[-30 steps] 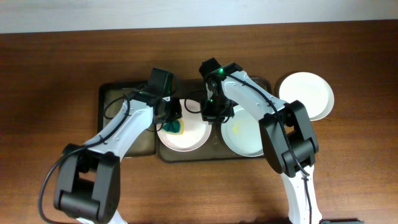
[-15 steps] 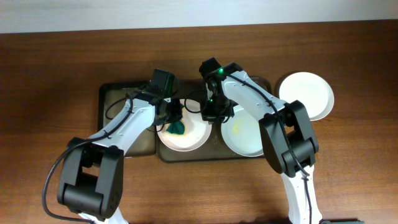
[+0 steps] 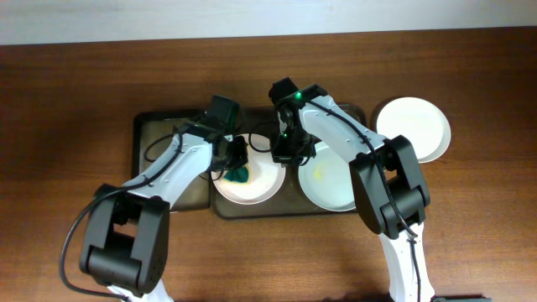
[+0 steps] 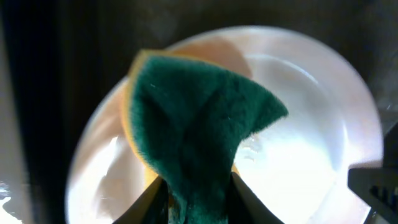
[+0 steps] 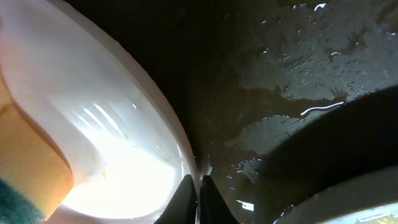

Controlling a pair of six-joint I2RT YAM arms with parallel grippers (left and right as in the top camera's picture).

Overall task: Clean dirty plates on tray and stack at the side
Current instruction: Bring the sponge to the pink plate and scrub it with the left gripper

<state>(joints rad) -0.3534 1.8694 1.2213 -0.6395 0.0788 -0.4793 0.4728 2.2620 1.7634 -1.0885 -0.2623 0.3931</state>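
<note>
The left end effector (image 4: pixel 198 200) was clamped on a green-and-yellow sponge (image 4: pixel 199 124), its two fingers pinching the lower end. The sponge stood over the inner face of the left plate (image 4: pixel 305 149), its green side toward the wrist camera. From overhead, this plate (image 3: pixel 252 184) lay in the dark brown tray (image 3: pixel 159 134), in the tray's left part, with the sponge (image 3: pixel 239 174) at its upper left part.

The right end effector (image 5: pixel 198 190) was narrowed to a thin slit at the right rim of the same plate (image 5: pixel 93 118); the rim ran right into the gap, so it appeared to grip the edge. The tray floor (image 5: pixel 298 81) beside it was wet, with streaks and droplets.

The middle plate (image 3: pixel 333 183) sat in the right part of the tray, just beside the left plate, with a faint yellowish smear near its centre. The right plate (image 3: pixel 415 127) rested on the wooden tabletop (image 3: pixel 67 84), outside the tray, just beyond its right end.
</note>
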